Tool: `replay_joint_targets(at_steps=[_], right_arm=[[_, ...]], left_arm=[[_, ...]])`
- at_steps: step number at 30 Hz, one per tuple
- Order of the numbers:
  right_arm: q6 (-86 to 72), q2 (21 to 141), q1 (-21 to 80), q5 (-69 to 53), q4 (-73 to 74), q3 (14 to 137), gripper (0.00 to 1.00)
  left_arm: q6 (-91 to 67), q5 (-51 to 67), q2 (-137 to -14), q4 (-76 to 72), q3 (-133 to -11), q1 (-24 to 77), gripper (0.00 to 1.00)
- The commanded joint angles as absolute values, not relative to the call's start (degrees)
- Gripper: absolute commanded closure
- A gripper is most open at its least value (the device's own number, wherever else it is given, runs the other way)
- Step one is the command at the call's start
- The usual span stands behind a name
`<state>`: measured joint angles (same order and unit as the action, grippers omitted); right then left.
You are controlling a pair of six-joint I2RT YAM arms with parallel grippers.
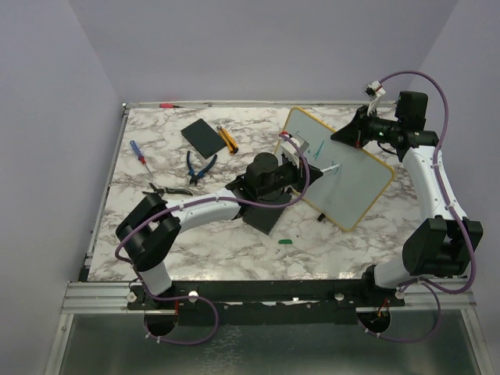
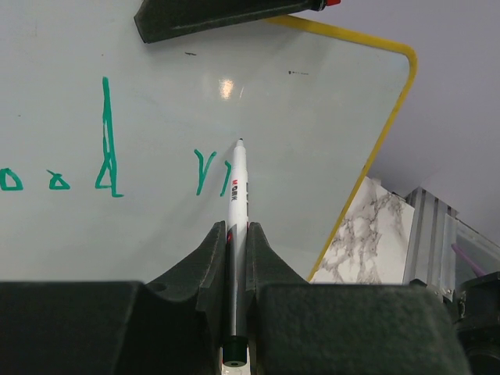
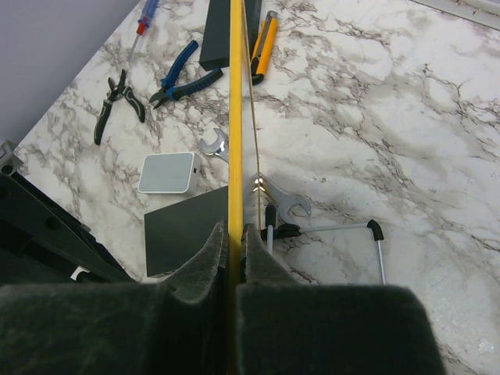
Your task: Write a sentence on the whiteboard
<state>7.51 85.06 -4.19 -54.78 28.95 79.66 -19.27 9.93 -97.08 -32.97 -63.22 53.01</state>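
Observation:
The whiteboard [image 1: 355, 183], white with a thin yellow rim, stands tilted at the right of the table. My right gripper [image 1: 349, 137] is shut on its upper rim; in the right wrist view the yellow rim [image 3: 234, 117] runs edge-on between the closed jaws of that gripper [image 3: 233, 228]. My left gripper [image 2: 237, 226] is shut on a white marker [image 2: 237, 187]. The marker tip sits at the board surface [image 2: 312, 101], just right of the last green stroke. The green lettering [image 2: 105, 160] shows as a few characters in one line. In the top view the left gripper [image 1: 306, 164] faces the board.
Left of the board lie a black slab [image 1: 205, 137], a yellow utility knife [image 1: 227, 138], blue pliers [image 1: 200, 166], a screwdriver [image 1: 139, 153] and black pliers [image 1: 164, 190]. A green cap [image 1: 286, 241] lies near the front. A pale pad [image 3: 166, 173], a second black slab [image 3: 183, 230] and a wrench [image 3: 281, 199] lie under the board.

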Motion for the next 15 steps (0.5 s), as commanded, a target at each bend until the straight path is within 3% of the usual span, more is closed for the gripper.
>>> replay_joint_targets(at_steps=[1,15], right_arm=[[7.7,84.6,-3.4,-56.7,34.3,78.4,0.99],[7.7,84.6,-3.4,-56.7,34.3,78.4,0.99]], left_arm=[[-18.9,8.3,-98.2,-34.3,-64.8,53.4,1.00],[-18.6,7.5,-99.4,-34.2,-65.0,53.3,1.00]])
